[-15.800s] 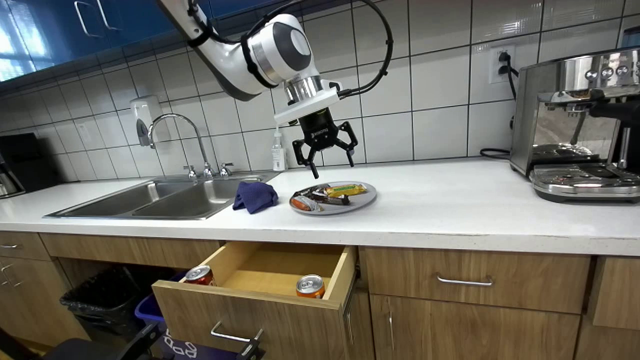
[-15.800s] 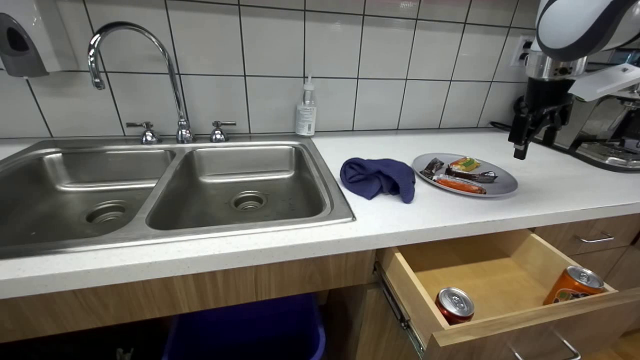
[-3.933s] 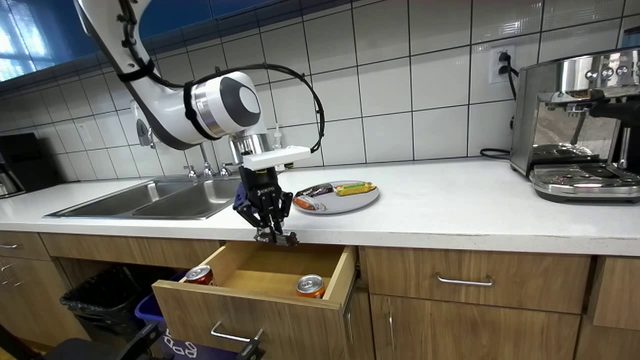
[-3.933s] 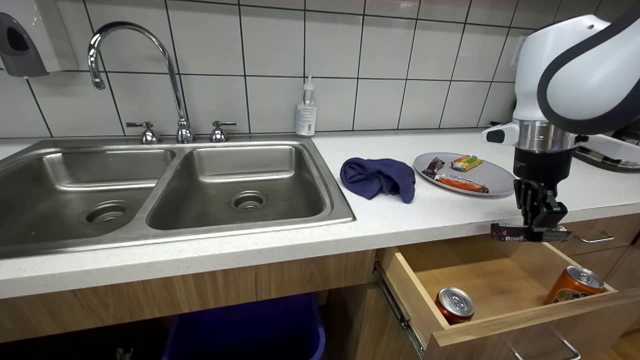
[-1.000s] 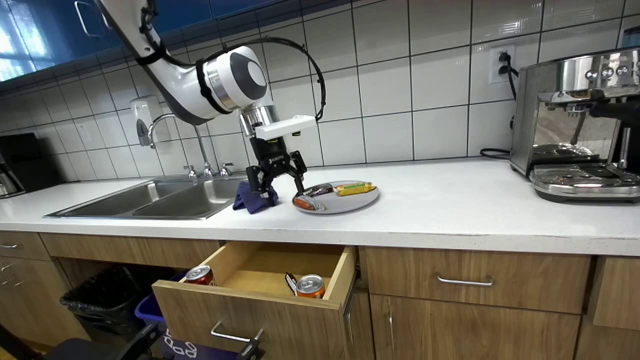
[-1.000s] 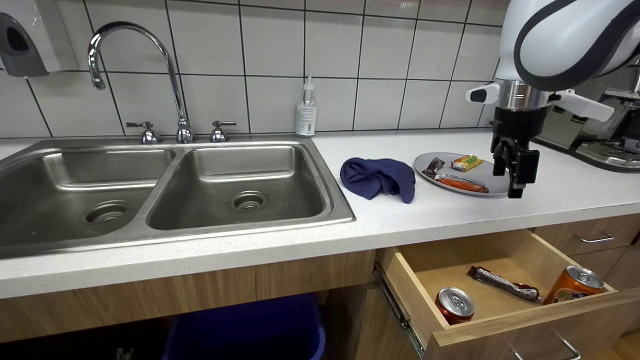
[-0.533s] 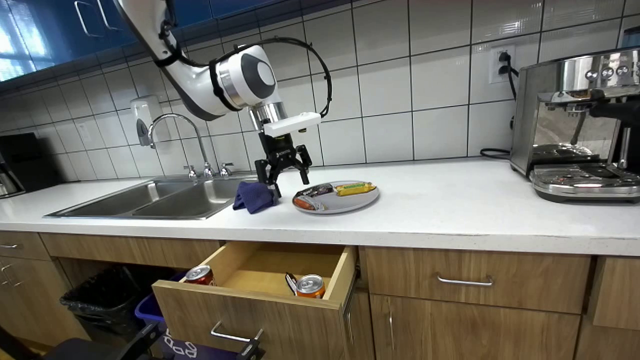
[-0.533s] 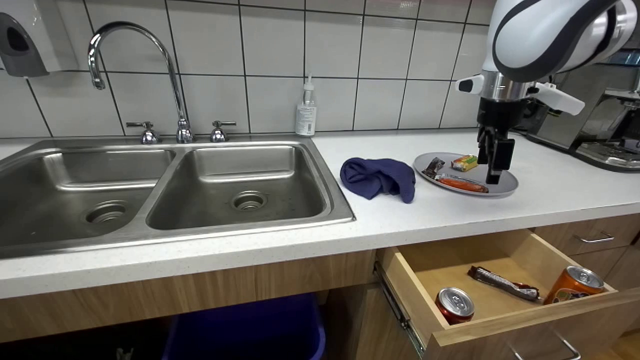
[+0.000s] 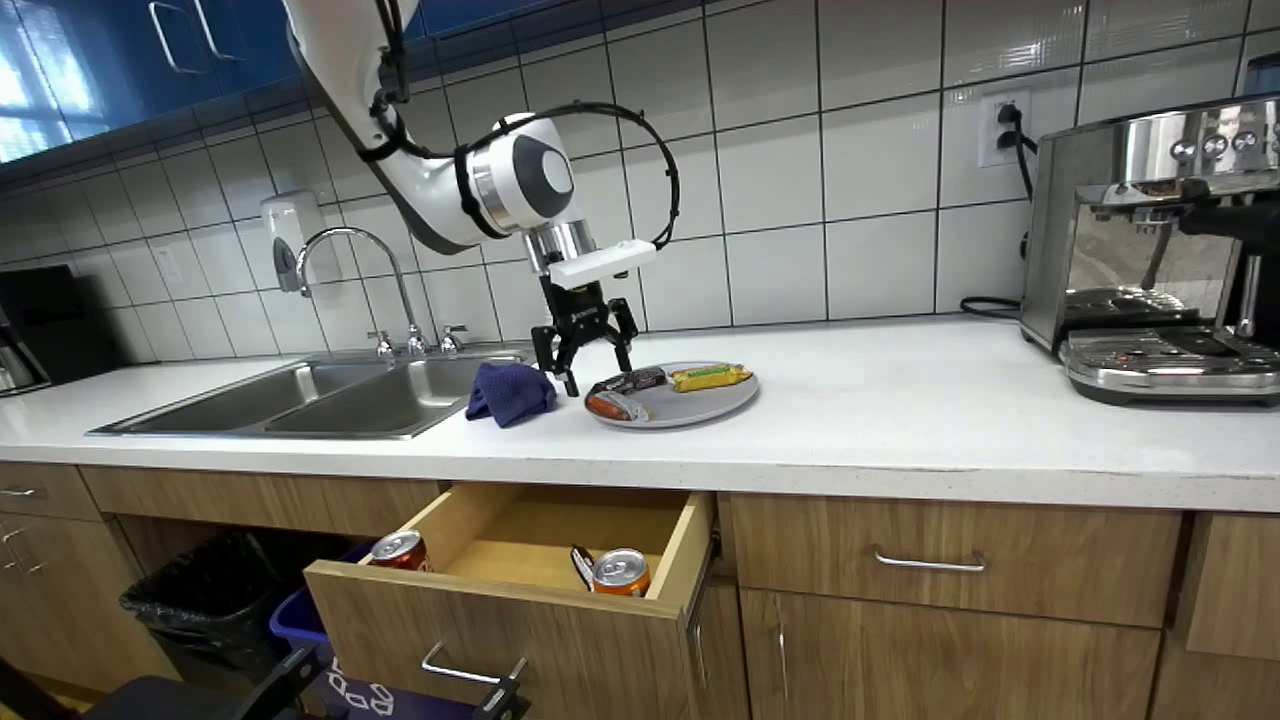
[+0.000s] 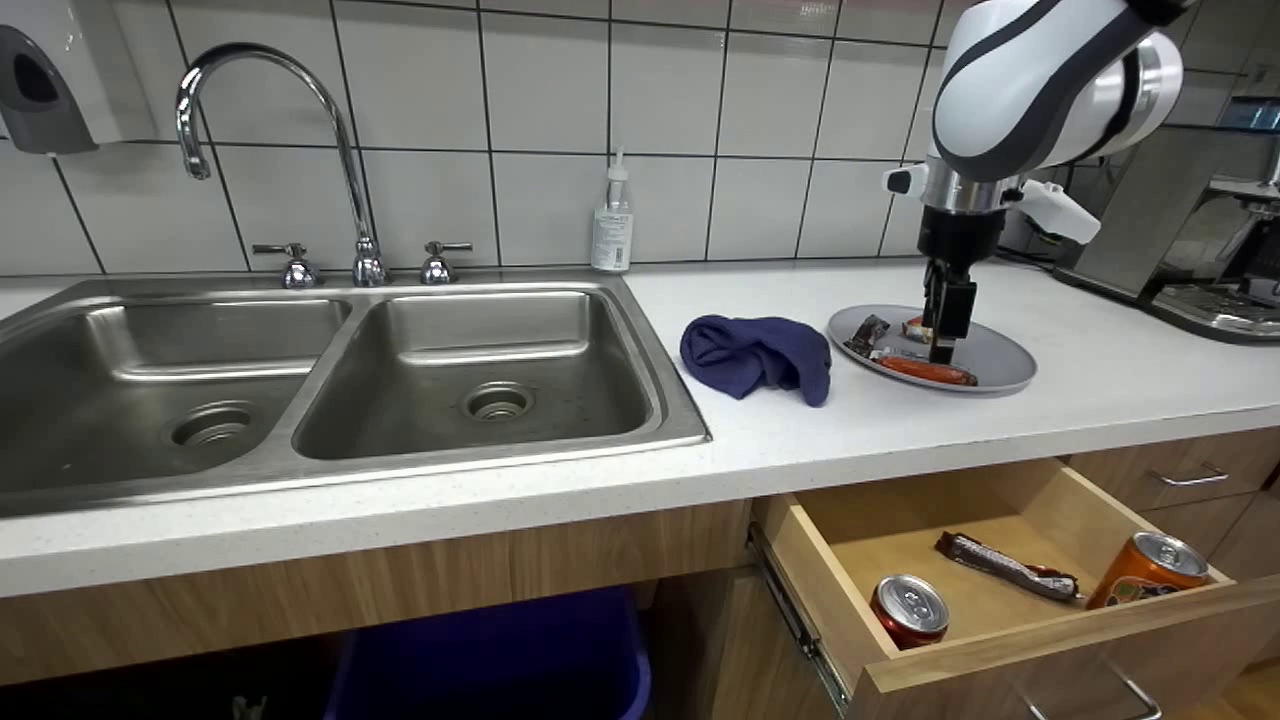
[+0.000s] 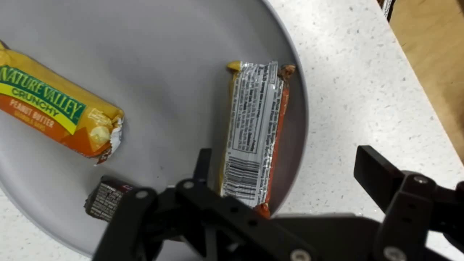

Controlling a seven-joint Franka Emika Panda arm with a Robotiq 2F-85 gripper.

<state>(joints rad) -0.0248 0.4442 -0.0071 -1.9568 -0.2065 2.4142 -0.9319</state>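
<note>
Pincer (image 11: 284,163) hangs spread wide over the edge of the plate (image 11: 156,87), gripping nothing; how high is hard to tell. One dark bar (image 10: 1010,568) is already in the open drawer (image 10: 900,540); three are left on the plate. The silver-backed bar (image 11: 252,134) lies by the rim, long side nearly up-and-down in the wrist view, top leaning slightly right.

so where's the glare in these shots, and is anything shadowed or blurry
In an exterior view, glare whitens part of the blue cabinet; in an exterior view, bright highlights streak the sink; in the wrist view, a soft shadow lies beside the silver-backed bar, lettering on the yellow Nature Valley bar reads clearly, and the dark tool looks slightly soft in places.
</note>
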